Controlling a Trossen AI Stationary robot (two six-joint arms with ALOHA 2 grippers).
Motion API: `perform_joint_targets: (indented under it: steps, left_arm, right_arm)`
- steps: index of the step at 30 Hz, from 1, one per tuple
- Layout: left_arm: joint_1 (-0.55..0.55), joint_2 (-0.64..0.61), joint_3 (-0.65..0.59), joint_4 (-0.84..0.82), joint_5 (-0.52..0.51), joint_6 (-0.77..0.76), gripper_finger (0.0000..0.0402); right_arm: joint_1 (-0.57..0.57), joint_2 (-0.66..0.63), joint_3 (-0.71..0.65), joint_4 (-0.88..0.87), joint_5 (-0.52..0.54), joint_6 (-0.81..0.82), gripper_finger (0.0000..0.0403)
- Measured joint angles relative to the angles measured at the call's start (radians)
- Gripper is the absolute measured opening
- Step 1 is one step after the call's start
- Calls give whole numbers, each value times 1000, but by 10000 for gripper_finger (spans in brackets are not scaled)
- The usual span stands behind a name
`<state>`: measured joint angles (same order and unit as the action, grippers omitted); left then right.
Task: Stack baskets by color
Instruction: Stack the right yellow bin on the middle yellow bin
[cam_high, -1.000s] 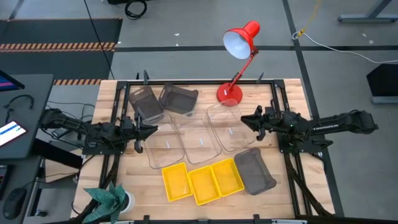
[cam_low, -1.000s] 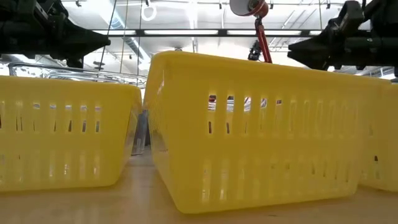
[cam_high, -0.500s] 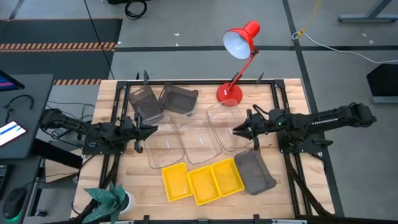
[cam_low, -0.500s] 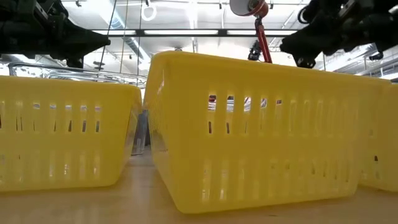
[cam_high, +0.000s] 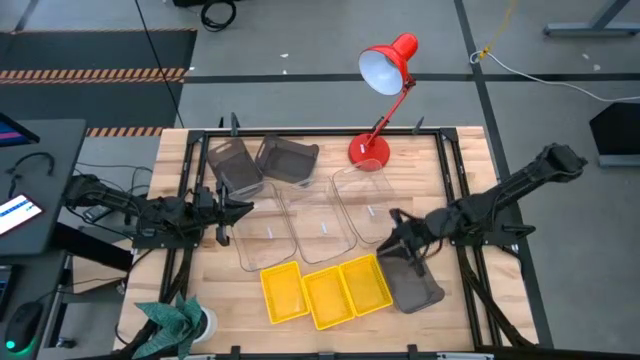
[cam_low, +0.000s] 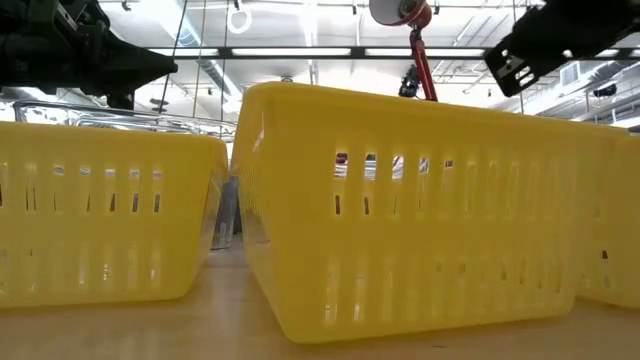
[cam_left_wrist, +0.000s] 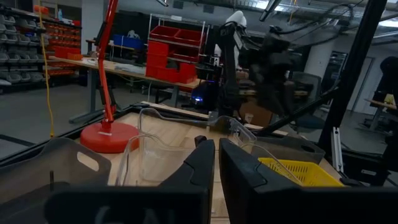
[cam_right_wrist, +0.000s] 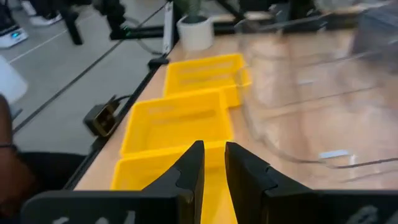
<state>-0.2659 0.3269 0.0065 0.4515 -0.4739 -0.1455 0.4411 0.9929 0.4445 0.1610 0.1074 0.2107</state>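
Three yellow baskets stand side by side on their bottoms near the table's front edge. Behind them three clear baskets stand in a row. Two dark grey baskets sit at the far left, and a third grey basket sits right of the yellow ones. My right gripper hangs tipped downward above the gap between the right clear basket, the right yellow basket and the near grey one. Its fingers stand a narrow gap apart with nothing between them. My left gripper waits shut at the left clear basket's side.
A red desk lamp stands with its base at the table's far edge, behind the clear baskets. A black frame rail runs around the table. A small green plant in a white pot sits at the near left corner.
My right gripper has swung from beside the right clear basket toward the table's near edge and has tipped downward. It now hangs over the near right, by the grey and yellow baskets. No basket has moved.
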Motion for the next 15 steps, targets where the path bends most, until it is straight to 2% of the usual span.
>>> perform_joint_targets:
  steps: [7,15]
  left_arm:
    - [0,0,0,0,0,0,36]
    - [0,0,0,0,0,0,28]
  right_arm:
    - [105,190,130,-48,43,3,68]
    - [145,378,297,-139,79,25,68]
